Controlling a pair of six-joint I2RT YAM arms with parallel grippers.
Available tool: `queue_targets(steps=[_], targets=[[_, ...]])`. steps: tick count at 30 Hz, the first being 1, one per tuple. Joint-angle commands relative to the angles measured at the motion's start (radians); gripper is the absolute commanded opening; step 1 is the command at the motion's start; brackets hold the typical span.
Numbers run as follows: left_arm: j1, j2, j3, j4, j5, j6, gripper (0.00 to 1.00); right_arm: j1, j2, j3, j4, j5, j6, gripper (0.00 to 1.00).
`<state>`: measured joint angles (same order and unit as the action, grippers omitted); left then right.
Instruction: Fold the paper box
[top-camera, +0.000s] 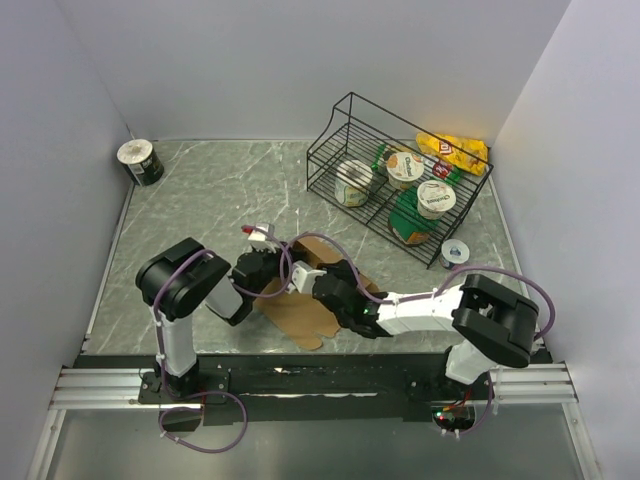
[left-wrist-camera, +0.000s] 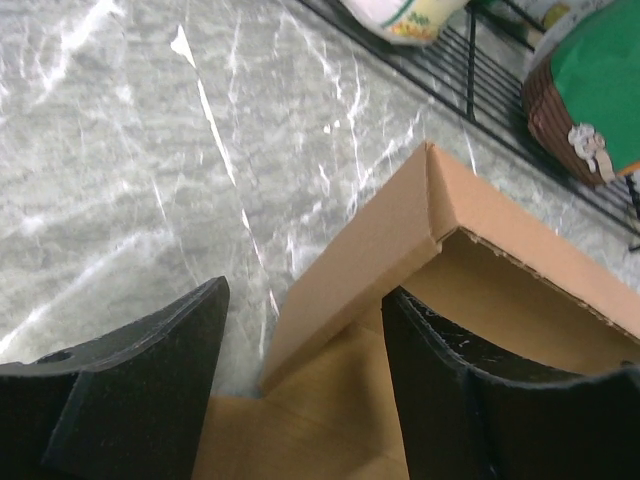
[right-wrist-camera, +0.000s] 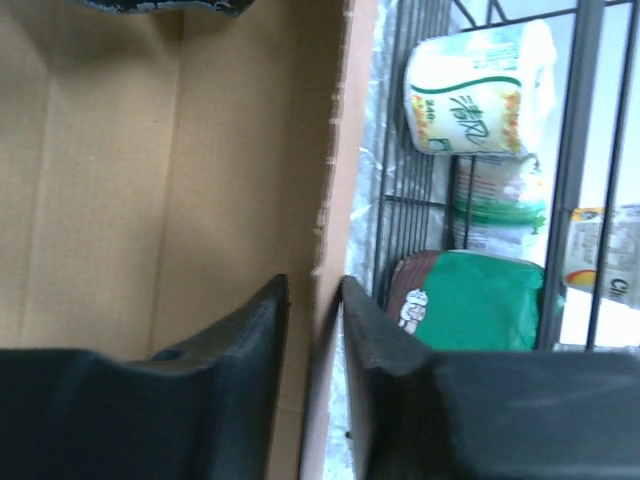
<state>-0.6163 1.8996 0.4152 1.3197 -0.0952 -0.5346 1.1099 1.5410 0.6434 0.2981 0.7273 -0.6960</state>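
Nearest you are the black fingers. Your left gripper (left-wrist-camera: 305, 300) stands released, straddling a raised wall of the plain brown cardboard paper box (top-camera: 300, 312), while your right gripper (right-wrist-camera: 315, 285) has its fingers narrowly apart around another upright wall, and you cannot tell whether they pinch it. The box lies half formed on the grey marbled table (top-camera: 200, 200) between the arms, near the black wire basket (right-wrist-camera: 575, 170). You seem to be mid wall-raising, so the next move probably calls for holding those walls upright while a flap folds over them.
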Motion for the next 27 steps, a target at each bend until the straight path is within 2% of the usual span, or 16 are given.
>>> queue_targets(steps=[1,4,7,10,15,20,22,23,27], targets=[[0.016,-0.04,-0.039,0.229,0.054,0.024,0.7,0.013,-0.059,-0.017,-0.016,-0.037,0.05,0.48],[0.02,-0.059,-0.049,0.22,0.083,0.033,0.72,0.013,-0.099,-0.018,-0.031,-0.04,0.079,0.63],[0.02,-0.073,-0.055,0.214,0.088,0.028,0.71,0.011,-0.171,-0.017,-0.069,-0.061,0.125,0.73],[0.02,-0.08,-0.061,0.207,0.086,0.025,0.72,0.013,-0.255,-0.019,-0.128,-0.088,0.162,0.77],[0.021,-0.109,-0.098,0.228,0.106,0.022,0.8,0.014,-0.384,-0.013,-0.241,-0.146,0.246,0.79],[0.023,-0.206,-0.142,0.19,0.124,0.03,0.89,0.015,-0.475,0.033,-0.336,-0.224,0.343,0.8],[0.023,-0.264,-0.171,0.159,0.137,0.038,0.91,0.013,-0.479,0.082,-0.381,-0.247,0.429,0.8],[0.024,-0.286,-0.18,0.147,0.153,0.045,0.94,0.011,-0.476,0.1,-0.392,-0.259,0.456,0.8],[0.041,-0.454,-0.225,0.052,0.201,0.044,0.94,-0.002,-0.431,0.173,-0.416,-0.253,0.62,0.72]])
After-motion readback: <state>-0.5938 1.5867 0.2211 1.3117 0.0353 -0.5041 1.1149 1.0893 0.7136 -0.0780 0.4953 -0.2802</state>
